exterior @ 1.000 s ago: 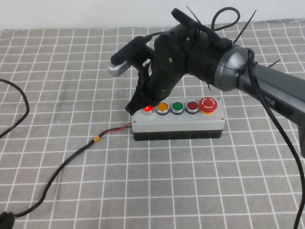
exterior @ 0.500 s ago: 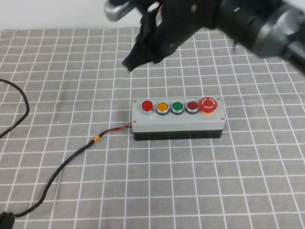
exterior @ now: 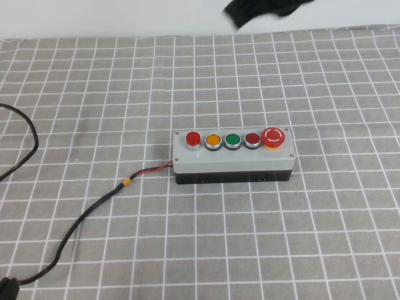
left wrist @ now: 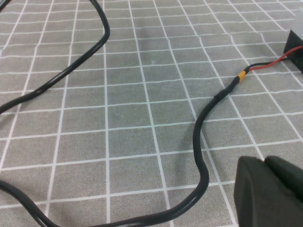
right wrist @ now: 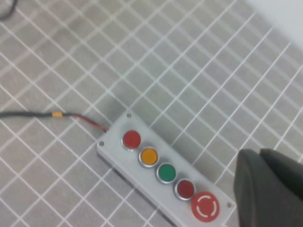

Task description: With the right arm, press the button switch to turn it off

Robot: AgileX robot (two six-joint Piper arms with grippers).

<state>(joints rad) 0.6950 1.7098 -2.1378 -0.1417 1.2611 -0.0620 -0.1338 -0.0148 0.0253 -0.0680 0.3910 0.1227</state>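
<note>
High view: the grey box [exterior: 232,157] sits mid-table, the button switch [exterior: 193,138] at its left end, unlit. Right gripper [exterior: 262,9] hangs far above — fingers cannot be told; left gripper [left wrist: 270,191] low beside the cable [left wrist: 201,142], likewise. Judged finished — retreat up and away, clear.

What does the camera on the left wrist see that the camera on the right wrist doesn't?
Only the left wrist view shows the black cable's long loops across the checked cloth, plus the left gripper low over that cloth.

Only the right wrist view shows the grey box's top with all five buttons, among them the unlit button switch, and the right gripper high above the box.

Both show the cloth, the cable's yellow band where red wire runs to the box, and a box corner.
</note>
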